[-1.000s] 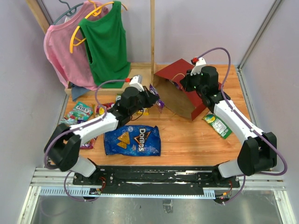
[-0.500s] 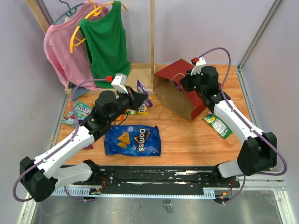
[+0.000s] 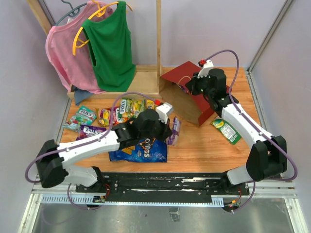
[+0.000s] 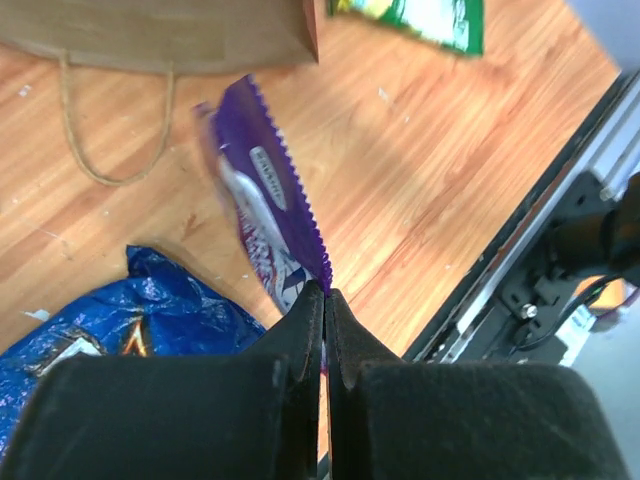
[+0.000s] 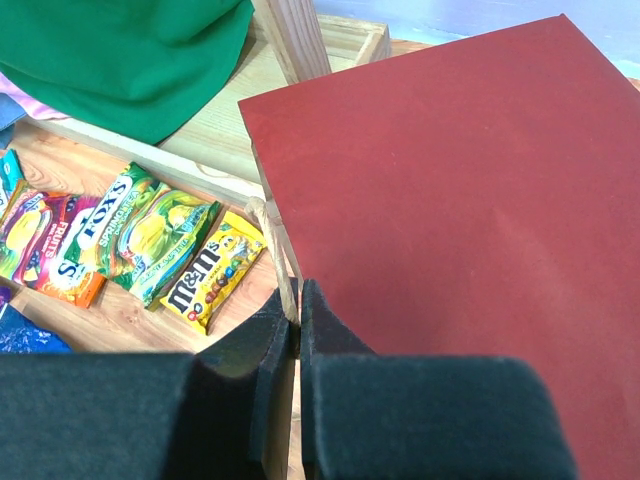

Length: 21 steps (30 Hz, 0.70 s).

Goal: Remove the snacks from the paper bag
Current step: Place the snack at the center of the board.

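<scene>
Paper bag [image 3: 187,94]: red outside, brown kraft inside, tipped over at far right, mouth facing left, upper handle pinched in right gripper [image 5: 298,292]. Doritos bag [image 3: 151,151]: large, blue, lying flat near the front. Purple packet [image 4: 265,215]: hanging by one corner from closed left gripper [image 4: 325,291], just right of Doritos bag. Green packet [image 3: 226,130]: flat, right of the bag. Row of small packets [image 3: 129,107]: green, yellow, red-orange, flat, left of the bag mouth

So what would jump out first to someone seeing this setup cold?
The boxy red paper shopping bag, tipped over at the table's far side, its handle pinched by the right gripper. Then the left gripper holds a glossy purple candy packet beside the large blue Doritos chip bag near the front.
</scene>
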Available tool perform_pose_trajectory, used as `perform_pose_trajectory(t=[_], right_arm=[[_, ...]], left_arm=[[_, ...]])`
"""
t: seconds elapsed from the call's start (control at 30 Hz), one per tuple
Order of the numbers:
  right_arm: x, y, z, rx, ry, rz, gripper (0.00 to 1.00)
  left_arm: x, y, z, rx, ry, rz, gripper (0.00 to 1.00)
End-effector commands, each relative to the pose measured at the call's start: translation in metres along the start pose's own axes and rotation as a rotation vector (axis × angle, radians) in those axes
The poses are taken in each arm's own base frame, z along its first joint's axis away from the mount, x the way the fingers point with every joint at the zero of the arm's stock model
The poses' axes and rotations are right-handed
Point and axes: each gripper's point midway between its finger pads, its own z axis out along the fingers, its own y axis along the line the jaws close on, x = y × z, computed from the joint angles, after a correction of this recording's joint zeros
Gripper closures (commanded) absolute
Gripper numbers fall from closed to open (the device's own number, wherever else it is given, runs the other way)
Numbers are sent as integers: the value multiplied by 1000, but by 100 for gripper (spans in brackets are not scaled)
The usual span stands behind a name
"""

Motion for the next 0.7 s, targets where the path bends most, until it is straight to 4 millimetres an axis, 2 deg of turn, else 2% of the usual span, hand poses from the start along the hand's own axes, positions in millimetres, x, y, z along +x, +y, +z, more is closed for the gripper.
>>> perform_pose_trajectory(t=[0.0, 0.07, 0.17, 0.3, 0.47, 0.67], right_arm=[[-2, 0, 1, -9, -16, -1, 96], [-2, -1, 0, -2, -15, -2, 96], [-1, -2, -1, 1, -13, -7, 96], [0, -2, 0, 0, -11, -7, 96], [0, -2, 1, 0, -10, -6, 96], [-1, -1, 0, -3, -12, -4, 96]], left_arm=[[1, -6, 25, -39, 52, 111, 99], [15, -3, 39, -73, 111, 139, 100], [28, -8, 52, -82, 167, 179, 99], [33, -13, 59, -73, 174, 185, 99], [18, -17, 48, -72, 130, 179, 100], [-14, 2, 12, -185, 17, 175, 99]])
